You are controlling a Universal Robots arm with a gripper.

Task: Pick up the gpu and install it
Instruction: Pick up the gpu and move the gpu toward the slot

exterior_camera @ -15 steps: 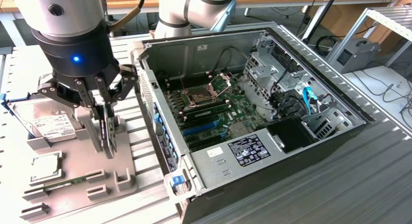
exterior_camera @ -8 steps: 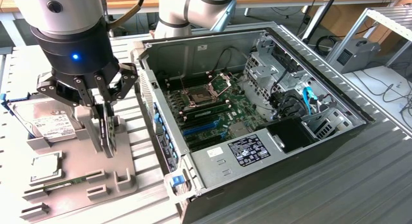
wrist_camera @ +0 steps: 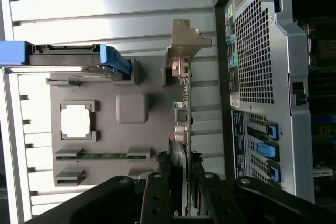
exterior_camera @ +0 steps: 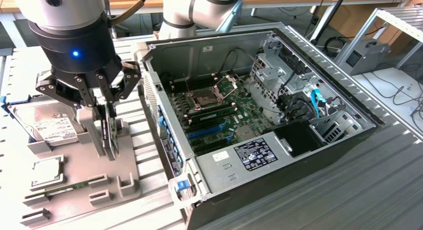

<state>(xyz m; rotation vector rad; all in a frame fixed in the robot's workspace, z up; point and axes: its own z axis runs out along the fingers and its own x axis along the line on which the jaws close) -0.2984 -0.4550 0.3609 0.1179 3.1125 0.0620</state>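
Green gpu [wrist_camera: 182,129] stands on edge at the grey tray's [wrist_camera: 142,140] edge nearest the computer case [wrist_camera: 257,51], the gripper's [wrist_camera: 181,195] fingers clamped on it. Pick-up judged in hand; lifting calls for a straight, upright pull.

On ribbed grey metal desk [exterior_camera: 383,200], in exterior view: open black steel computer case [exterior_camera: 317,175] at three o'clock, flat grey plastic tray [exterior_camera: 86,165] at nine. On tray: thin green gpu card [exterior_camera: 111,137] edgewise inside black pincer [exterior_camera: 99,118], silver hard drive [exterior_camera: 49,126] at its nine.
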